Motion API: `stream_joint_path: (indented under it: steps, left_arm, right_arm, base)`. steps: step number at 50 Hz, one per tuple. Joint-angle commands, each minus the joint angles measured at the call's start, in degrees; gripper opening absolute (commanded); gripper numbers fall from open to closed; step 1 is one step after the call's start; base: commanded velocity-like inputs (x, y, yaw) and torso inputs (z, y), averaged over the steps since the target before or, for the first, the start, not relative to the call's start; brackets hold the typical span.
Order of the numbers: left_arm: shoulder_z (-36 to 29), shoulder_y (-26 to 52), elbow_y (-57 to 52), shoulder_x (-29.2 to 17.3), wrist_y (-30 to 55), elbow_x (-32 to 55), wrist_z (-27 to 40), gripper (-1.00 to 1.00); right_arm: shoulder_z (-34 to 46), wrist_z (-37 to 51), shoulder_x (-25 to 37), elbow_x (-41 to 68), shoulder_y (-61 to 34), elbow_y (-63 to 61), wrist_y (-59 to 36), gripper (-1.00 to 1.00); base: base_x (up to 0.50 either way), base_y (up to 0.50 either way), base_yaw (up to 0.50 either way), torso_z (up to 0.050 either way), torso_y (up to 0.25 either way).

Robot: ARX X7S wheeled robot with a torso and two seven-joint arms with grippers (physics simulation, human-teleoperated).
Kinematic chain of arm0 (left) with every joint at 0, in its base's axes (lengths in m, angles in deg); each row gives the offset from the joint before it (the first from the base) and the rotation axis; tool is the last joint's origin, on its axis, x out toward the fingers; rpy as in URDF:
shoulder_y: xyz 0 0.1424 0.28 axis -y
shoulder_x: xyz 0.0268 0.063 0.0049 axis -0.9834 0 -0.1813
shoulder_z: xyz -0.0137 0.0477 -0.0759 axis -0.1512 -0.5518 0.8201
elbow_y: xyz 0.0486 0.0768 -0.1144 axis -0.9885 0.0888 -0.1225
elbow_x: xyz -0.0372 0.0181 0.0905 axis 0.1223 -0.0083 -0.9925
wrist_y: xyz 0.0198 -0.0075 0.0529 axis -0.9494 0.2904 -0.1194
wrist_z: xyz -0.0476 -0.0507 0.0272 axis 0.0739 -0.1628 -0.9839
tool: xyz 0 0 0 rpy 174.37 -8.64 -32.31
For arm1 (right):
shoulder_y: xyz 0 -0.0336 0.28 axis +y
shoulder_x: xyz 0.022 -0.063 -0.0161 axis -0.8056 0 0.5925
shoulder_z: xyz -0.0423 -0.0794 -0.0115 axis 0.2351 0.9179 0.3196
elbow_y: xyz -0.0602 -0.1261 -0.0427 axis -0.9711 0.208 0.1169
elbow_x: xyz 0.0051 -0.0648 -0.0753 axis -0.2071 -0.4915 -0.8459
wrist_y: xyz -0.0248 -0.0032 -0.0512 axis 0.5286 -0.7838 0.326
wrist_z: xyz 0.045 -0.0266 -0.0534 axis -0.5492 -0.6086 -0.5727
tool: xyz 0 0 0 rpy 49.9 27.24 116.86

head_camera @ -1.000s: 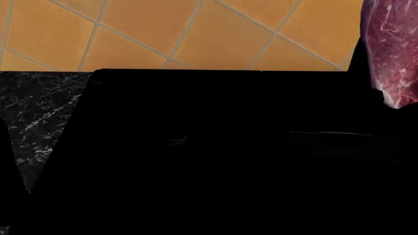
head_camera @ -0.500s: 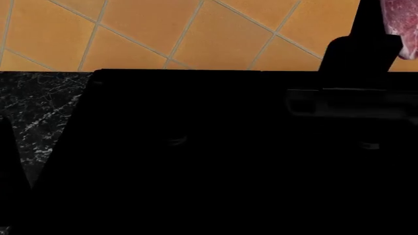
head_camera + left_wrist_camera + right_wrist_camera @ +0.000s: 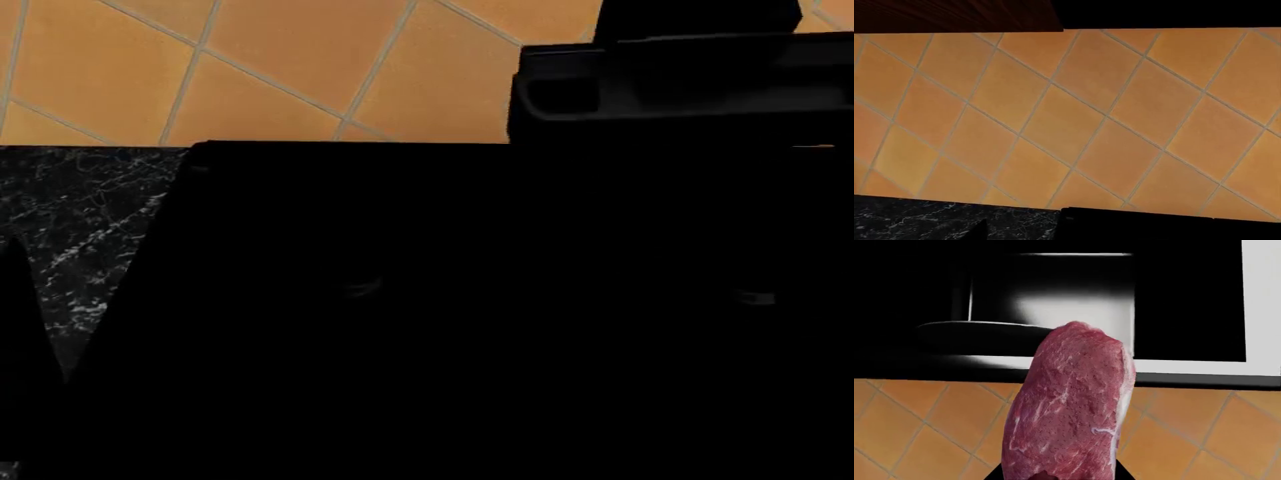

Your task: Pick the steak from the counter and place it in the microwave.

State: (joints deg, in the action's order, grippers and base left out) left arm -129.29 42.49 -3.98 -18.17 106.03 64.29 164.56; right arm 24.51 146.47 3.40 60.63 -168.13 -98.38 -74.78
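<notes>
Head view: the right arm point(image 3: 681, 75) now crosses the upper right of the frame as a dark horizontal bar. One second earlier the steak showed at the right edge, half a second earlier only at the upper right corner; now it has left this view upward. The lift is evidently done and the carry toward the microwave is under way. The veined black table point(image 3: 80, 220) shows at the left; the large black mass filling the centre cannot be identified.

Right wrist view: the steak point(image 3: 1071, 405) stands upright in the lower centre of the frame, its lower end gripped by the right pincer point(image 3: 1057, 475), of which only dark tips show, clenched on the meat. It is a glossy, deep red-pink oval with paler streaks and a whitish fat seam down one side. Behind it, in the upper half of the frame, the microwave point(image 3: 1254, 305) stands open, its dark cavity and turntable plate point(image 3: 974, 330) visible above the orange wall tiles point(image 3: 1187, 440).

Left wrist view: tiles, table, a dark wooden cabinet and black appliance edges; of the left pincer only a dark tip shows at the bottom edge.
</notes>
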Motion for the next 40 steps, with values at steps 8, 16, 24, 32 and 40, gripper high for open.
stream_joint_path:
  steps: [8, 16, 24, 32, 40]
  left_arm:
    - [2.4, -1.3, 0.1, 1.0, 1.7, 0.4, -0.4, 1.00]
    - [2.5, -1.4, 0.1, 1.7, 2.3, 0.3, -0.1, 1.00]
    - [3.5, -2.2, 0.0, 2.4, 3.2, 0.2, 0.0, 1.00]
    - [4.9, -2.6, 0.1, 3.2, 4.4, 0.6, -0.1, 1.00]
    - [5.1, -3.0, 0.4, 2.9, 3.9, 0.3, -1.1, 1.00]
  right_arm:
    - [-10.2, -2.0, -6.2, 3.1, -1.4, 6.1, -7.3, -1.00]
    - [-13.8, -3.2, -9.3, 3.7, -1.7, 9.5, -10.2, -1.00]
    - [-16.4, -5.4, -11.9, 3.5, -1.1, 14.1, -12.1, -1.00]
    - [-18.9, -7.5, -15.6, 4.6, -1.5, 19.4, -14.7, -1.00]
    - [-22.7, -9.3, -21.5, 3.6, -2.7, 27.3, -20.8, -1.00]
  base:
    - [0.00, 0.00, 0.00, 0.000, 0.000]
    - [0.00, 0.00, 0.00, 0.000, 0.001]
    - [0.00, 0.00, 0.00, 0.001, 0.000]
    - [0.00, 0.00, 0.00, 0.000, 0.000]
    - [0.00, 0.00, 0.00, 0.000, 0.000]
